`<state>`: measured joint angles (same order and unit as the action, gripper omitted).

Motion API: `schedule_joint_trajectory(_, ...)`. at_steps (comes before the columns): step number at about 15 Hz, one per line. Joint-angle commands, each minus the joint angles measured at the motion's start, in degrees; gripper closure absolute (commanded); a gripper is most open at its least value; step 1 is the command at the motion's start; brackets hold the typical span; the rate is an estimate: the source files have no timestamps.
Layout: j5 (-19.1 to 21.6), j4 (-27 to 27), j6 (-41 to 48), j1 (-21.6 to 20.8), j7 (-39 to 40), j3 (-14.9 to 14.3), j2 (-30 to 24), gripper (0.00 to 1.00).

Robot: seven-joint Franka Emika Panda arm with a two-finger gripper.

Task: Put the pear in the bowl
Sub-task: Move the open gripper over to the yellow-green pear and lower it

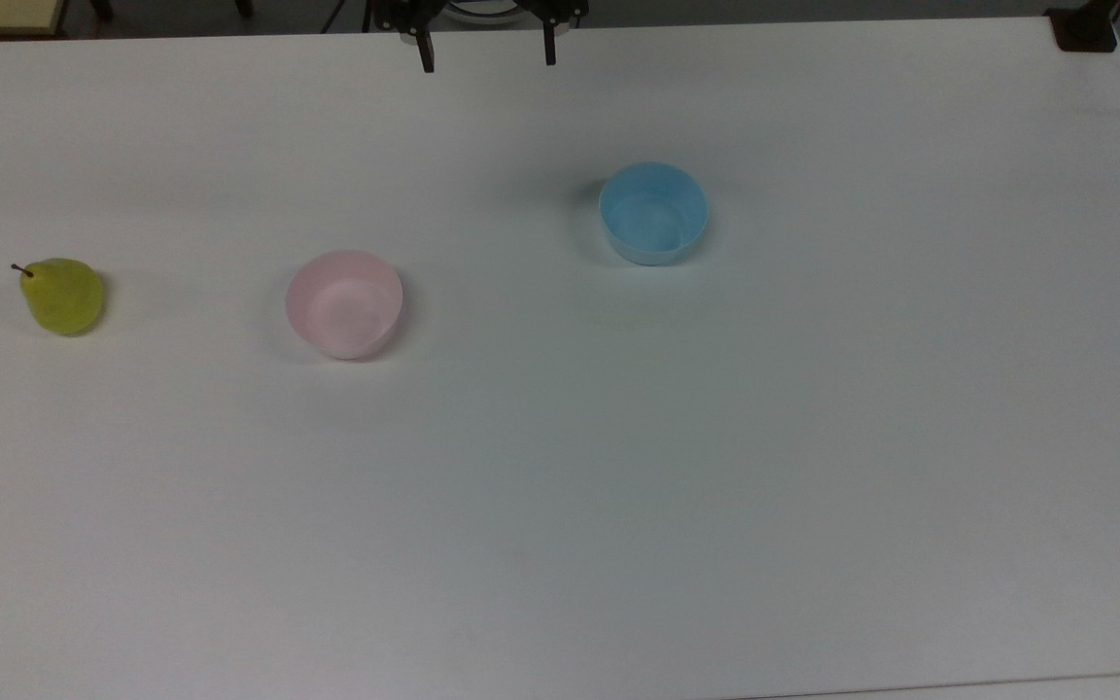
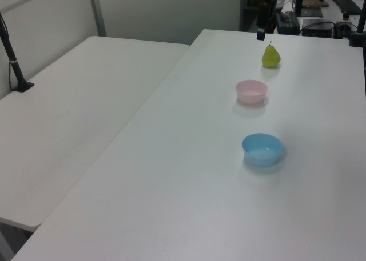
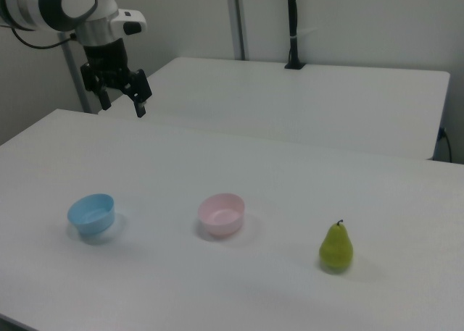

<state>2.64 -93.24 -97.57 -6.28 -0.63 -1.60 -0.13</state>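
Pear [image 3: 336,248] upright, stem up

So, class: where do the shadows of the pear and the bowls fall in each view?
Top view: soft shadow right of the pear, left of the blue bowl. Left view: faint shadows beneath the pink bowl. Right view: pale shadows, lit evenly.

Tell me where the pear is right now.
The pear stands upright on the white table at the top view's far left, apart from the pink bowl, its nearest neighbour, to its right.

yellow-green pear [image 1: 64,297], pale pink bowl [image 1: 344,303], light blue bowl [image 1: 653,213]
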Motion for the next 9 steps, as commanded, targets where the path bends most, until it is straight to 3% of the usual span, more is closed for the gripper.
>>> schedule_joint_trajectory(1,0.17,-0.19,0.71,-0.32,0.63,0.01,-0.66,0.0)
schedule_joint_trajectory(9,0.26,-0.19,0.54,0.21,1.41,-0.07,-0.75,0.0)
